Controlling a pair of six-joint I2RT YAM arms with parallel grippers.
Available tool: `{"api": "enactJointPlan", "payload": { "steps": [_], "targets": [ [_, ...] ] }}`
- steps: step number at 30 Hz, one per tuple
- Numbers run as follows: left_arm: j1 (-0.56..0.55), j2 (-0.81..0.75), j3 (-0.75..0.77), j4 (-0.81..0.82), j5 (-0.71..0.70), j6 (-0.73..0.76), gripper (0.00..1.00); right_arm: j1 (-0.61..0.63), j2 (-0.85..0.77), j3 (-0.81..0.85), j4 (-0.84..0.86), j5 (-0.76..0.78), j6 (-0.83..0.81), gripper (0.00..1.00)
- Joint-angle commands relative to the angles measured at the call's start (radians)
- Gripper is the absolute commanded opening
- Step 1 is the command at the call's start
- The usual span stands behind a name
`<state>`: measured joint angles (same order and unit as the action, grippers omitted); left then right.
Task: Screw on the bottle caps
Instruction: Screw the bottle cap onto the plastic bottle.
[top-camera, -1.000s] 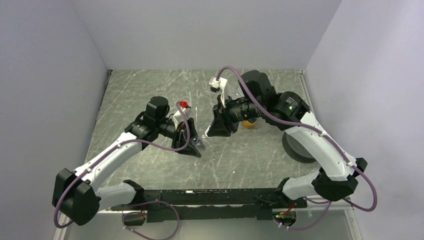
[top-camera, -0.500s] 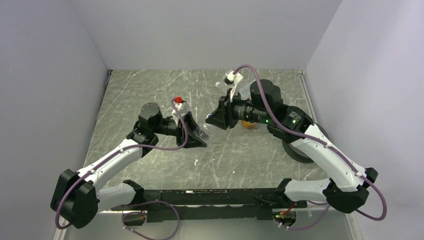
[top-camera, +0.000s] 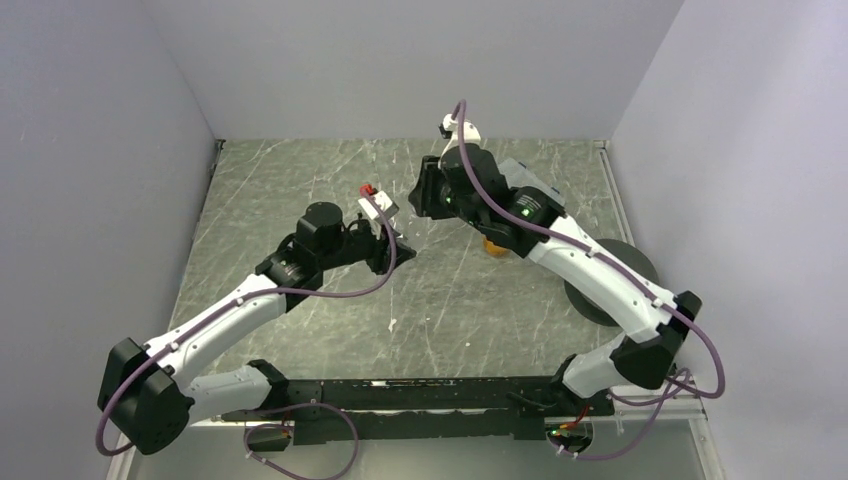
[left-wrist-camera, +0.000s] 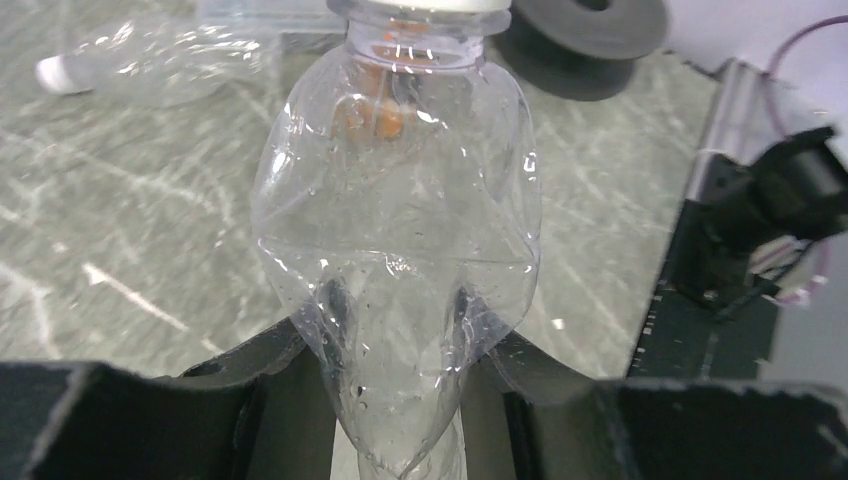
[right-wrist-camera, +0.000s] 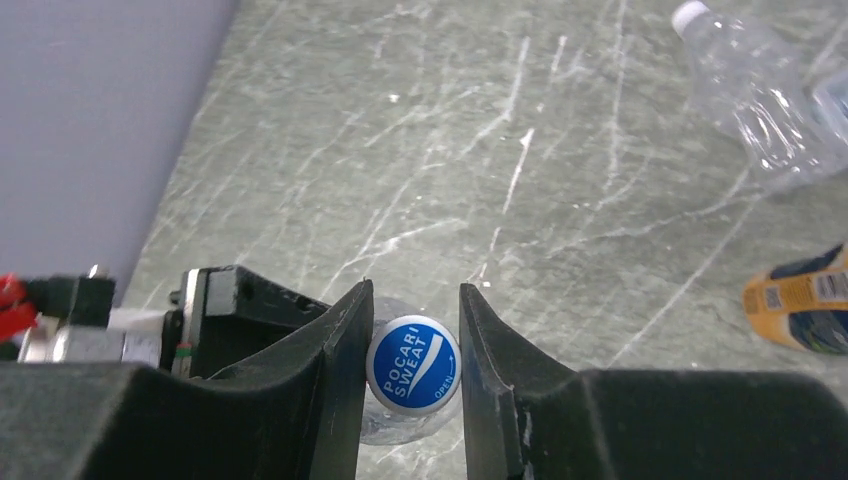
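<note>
My left gripper (left-wrist-camera: 395, 345) is shut on the lower body of a clear plastic bottle (left-wrist-camera: 395, 200), which is crumpled where the jaws pinch it. The bottle's neck points away from the left wrist camera, with a white rim at the frame's top edge. My right gripper (right-wrist-camera: 414, 312) is shut on the blue-topped cap (right-wrist-camera: 413, 362), which sits on that bottle's neck. In the top view the left gripper (top-camera: 398, 246) and the right gripper (top-camera: 424, 204) meet above the table's middle, the bottle barely visible between them.
A second clear bottle (right-wrist-camera: 762, 105) with a white cap (right-wrist-camera: 690, 16) lies on the table. The orange bottle (right-wrist-camera: 800, 300) stands near it, under the right arm (top-camera: 496, 248). A large black disc (top-camera: 602, 290) sits at the right. Grey walls enclose the table.
Both grippers have moved toward the back of the table, still together on the bottle. The right wrist has swung round and now comes at the bottle from the right.
</note>
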<state>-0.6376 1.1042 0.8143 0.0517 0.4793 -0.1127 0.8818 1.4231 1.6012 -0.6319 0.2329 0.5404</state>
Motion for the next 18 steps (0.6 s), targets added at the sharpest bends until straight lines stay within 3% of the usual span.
{"api": "enactJointPlan", "payload": {
  "steps": [1,3,5,8,9,11,18],
  "targets": [
    [-0.04,0.023,0.117,0.09,-0.208,0.134,0.0,0.061,0.075,0.066,-0.125,-0.043,0.126,0.0],
    [-0.039,0.02,0.109,0.049,-0.159,0.158,0.0,0.046,0.061,0.09,-0.134,-0.043,0.103,0.05],
    [-0.035,0.016,0.1,0.0,-0.087,0.186,0.0,0.0,0.026,0.094,-0.128,-0.08,0.071,0.39],
    [-0.023,0.013,0.099,-0.113,0.053,0.231,0.0,-0.071,-0.035,0.097,-0.124,-0.163,0.016,0.76],
    [-0.014,0.013,0.098,-0.14,0.115,0.24,0.0,-0.09,-0.049,0.109,-0.14,-0.196,-0.003,0.95],
    [0.003,0.015,0.097,-0.184,0.225,0.261,0.0,-0.117,-0.067,0.144,-0.177,-0.255,-0.055,0.99],
    [0.073,0.047,0.139,-0.291,0.661,0.312,0.0,-0.133,-0.127,0.194,-0.298,-0.456,-0.279,0.99]
  ]
}}
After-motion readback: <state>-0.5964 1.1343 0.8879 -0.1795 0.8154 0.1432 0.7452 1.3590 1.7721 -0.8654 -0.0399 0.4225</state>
